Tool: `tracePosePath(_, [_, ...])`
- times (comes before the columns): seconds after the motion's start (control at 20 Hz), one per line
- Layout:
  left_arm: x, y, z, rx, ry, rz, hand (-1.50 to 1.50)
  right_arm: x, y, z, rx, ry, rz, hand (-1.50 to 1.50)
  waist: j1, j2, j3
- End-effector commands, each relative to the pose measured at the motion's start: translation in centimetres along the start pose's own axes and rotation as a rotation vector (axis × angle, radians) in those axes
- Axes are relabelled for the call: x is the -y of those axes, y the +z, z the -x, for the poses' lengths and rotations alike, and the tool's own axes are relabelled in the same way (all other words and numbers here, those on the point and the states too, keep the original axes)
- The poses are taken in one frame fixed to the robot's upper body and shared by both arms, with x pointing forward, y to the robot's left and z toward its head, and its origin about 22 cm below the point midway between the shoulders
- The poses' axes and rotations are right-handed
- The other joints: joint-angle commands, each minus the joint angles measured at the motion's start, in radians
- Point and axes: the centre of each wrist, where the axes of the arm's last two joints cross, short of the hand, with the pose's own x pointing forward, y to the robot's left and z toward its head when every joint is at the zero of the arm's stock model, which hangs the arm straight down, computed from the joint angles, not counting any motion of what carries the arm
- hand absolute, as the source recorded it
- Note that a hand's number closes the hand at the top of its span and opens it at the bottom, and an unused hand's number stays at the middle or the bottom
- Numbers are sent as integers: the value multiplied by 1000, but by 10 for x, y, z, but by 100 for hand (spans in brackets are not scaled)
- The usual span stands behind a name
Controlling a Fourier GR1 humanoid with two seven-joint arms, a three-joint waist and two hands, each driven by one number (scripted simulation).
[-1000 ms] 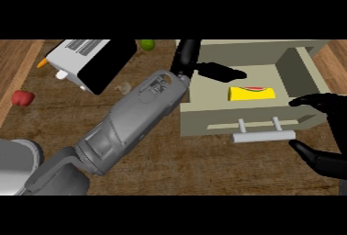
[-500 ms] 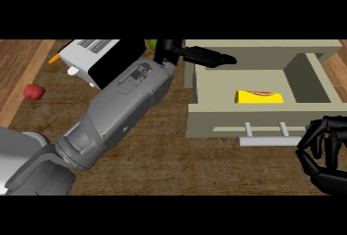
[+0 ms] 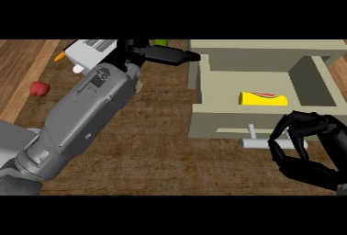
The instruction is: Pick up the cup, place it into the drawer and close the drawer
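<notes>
Cup yellow with red mark, lying inside open drawer

toaster left, drawer right — apart

Left hand extends with straight fingers; right hand curls, holding nothing.

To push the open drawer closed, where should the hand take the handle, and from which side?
Take the drawer's handle on its pale horizontal bar, from the front, nearest the robot. It stands off the drawer front on posts, leaving room behind. The right hand is already there.
</notes>
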Motion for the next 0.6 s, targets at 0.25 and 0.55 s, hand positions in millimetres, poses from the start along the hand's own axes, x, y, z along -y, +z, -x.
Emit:
tracePosePath(0.25, [-60, 58, 22, -16, 46, -23, -150, -33, -22, 33, -45, 292, -121, 150, 22, 2, 0])
tracePosePath(0.55, [-98, 57, 2, -17, 44, -51, -150, -75, -53, 60, -76, 534, -201, 150, 27, 8, 0])
